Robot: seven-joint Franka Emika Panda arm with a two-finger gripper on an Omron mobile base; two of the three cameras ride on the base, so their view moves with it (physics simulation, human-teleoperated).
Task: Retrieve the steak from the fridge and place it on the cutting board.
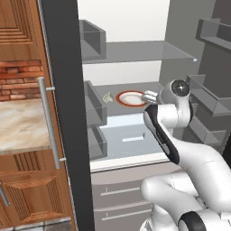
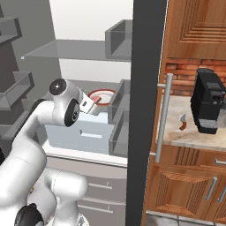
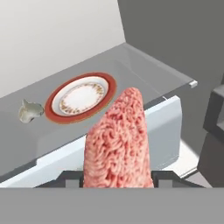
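Retrieval step in hand: fingers [image 3: 117, 177] grasp the steak [image 3: 117, 144], lifted above the fridge [image 1: 135, 52] shelf near the plate [image 3: 81, 97]; next, withdraw clear of the door bins toward the cutting board.

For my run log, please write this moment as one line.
stage: steak lifted | gripper: shut on steak | plate: empty, on fridge shelf | cutting board: not reached

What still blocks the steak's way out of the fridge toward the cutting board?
The steak sits in the end effector, in front of the empty plate. Nothing visible blocks its way out through the fridge's open front. The cutting board's position cannot be judged.
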